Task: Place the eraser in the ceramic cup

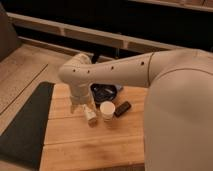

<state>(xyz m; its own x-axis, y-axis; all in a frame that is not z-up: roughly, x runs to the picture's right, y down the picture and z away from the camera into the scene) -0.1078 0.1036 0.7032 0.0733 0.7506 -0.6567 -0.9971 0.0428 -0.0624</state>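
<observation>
Arm bends down at its elbow, gripper (79, 106) open near ceramic cup (107, 110).

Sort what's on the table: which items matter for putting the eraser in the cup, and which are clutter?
Job:
white cup
eraser, lying just right of the cup
gripper, hanging low left of the cup

Lying about:
dark bowl, behind the cup
cream bottle, left of the cup, under the gripper
</observation>
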